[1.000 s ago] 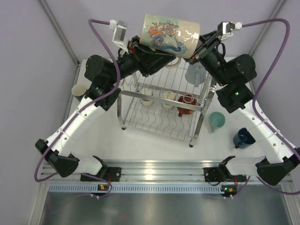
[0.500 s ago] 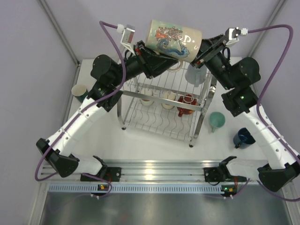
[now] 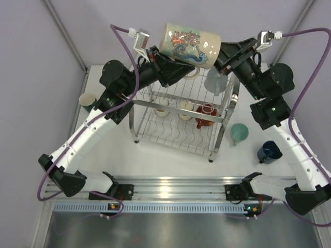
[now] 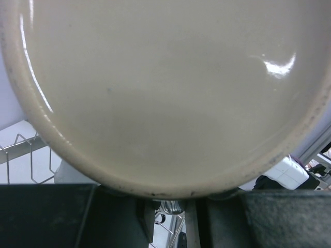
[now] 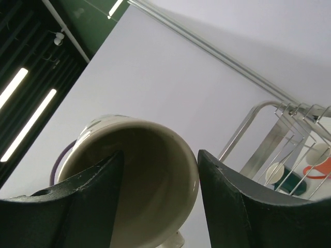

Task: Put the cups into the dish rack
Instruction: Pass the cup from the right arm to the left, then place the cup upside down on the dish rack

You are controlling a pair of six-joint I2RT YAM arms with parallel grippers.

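Cream-glazed printed mug [image 3: 189, 44] hangs on its side high above the dish rack [image 3: 170, 106], pinched at its handle by the left gripper [image 3: 161, 59] alone, while the right gripper [image 3: 223, 51] stands spread at its mouth, gripping nothing, so the lopsided hold could let it tip and fall.

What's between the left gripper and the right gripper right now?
The printed mug, on its side above the dish rack, fills the gap from left gripper to right gripper; the top view shows it.
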